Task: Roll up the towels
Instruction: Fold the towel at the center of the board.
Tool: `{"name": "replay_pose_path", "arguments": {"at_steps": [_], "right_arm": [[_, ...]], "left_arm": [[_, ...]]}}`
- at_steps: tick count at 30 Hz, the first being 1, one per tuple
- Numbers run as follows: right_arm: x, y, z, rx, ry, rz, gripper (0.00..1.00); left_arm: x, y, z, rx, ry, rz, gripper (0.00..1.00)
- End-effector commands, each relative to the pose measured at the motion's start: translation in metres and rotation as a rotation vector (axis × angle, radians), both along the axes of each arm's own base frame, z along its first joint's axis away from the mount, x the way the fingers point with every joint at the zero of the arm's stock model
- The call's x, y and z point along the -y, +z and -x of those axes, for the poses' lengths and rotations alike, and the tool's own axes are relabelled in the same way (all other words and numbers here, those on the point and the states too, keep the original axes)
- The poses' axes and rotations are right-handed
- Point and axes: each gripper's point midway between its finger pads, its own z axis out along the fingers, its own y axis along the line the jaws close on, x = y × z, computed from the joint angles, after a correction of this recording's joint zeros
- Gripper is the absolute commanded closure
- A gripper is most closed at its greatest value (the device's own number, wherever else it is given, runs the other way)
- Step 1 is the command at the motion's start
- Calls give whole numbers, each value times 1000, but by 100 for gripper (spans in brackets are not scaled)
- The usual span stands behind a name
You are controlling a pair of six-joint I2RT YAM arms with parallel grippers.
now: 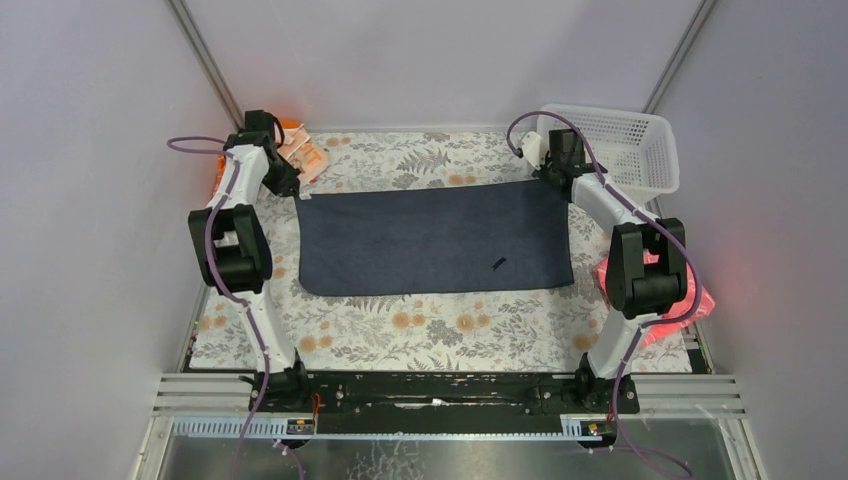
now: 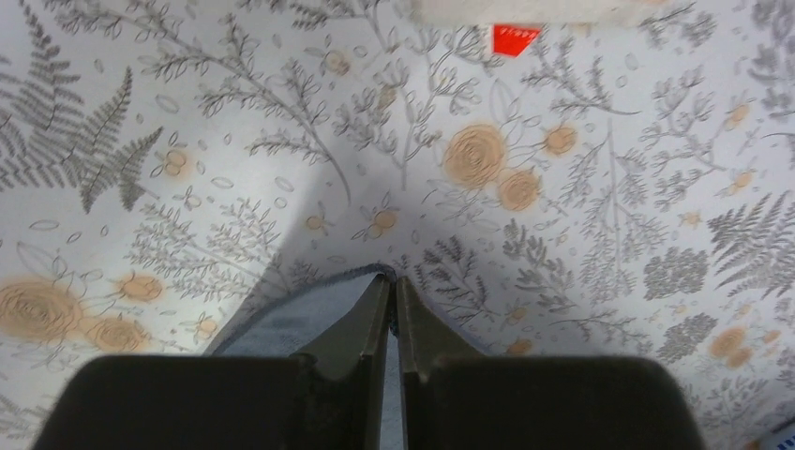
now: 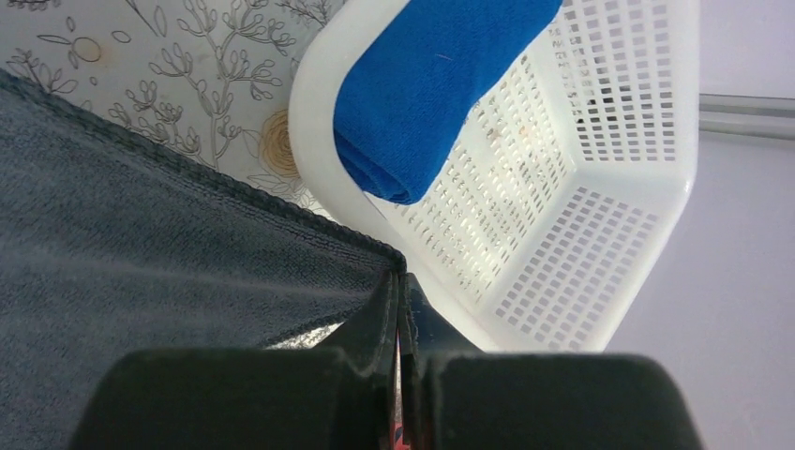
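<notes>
So, about half of it looks done, judging by how things lie. The grey towel (image 1: 430, 240) is fully unrolled, its far edge held up off the floral mat (image 1: 400, 330) by both grippers, just left of the basket (image 1: 655, 165). Its far right corner is nearly at the basket's wall. Not one turn has been rolled into it, so that whole roll is left to do, and presumably a drop into the basket after. The blue towel (image 3: 431, 84) is bundled up thick and resting in the basket, against the rim nearest the grey towel. Whether it's a tidy roll or just a fold can't be told, since only one end is shown.

The right gripper (image 3: 401, 281) is clamped tight on the grey corner beside the basket, with cloth pinched between the jaws. The left gripper (image 2: 394, 291) is closed to a sliver on the far corner away from the basket, with the hem caught at its tips.

On the views: the blue towel is only picked up by the right wrist view, and nothing blue can be made out in the basket from the top. The grey towel's full outline is only given by the top view, along with a small black speck (image 1: 498, 263) on its basket-side half. A little red tag (image 2: 516, 39) is shown clearly only by the left wrist view.
</notes>
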Motion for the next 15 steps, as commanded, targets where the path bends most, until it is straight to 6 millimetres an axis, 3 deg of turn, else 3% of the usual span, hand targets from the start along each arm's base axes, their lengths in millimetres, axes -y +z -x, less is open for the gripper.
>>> {"name": "replay_pose_path", "arguments": {"at_steps": [1,6,15], "right_arm": [[11,31,-21,116,-40,27,100],[11,34,-21,126,-32,36,100],[16,27,13,171,-6,52,100]], "left_arm": [[-5,14,-29,94,2,9,96],[-3,22,-31,114,-2,21,96],[-3,9,10,77,31,44,96]]}}
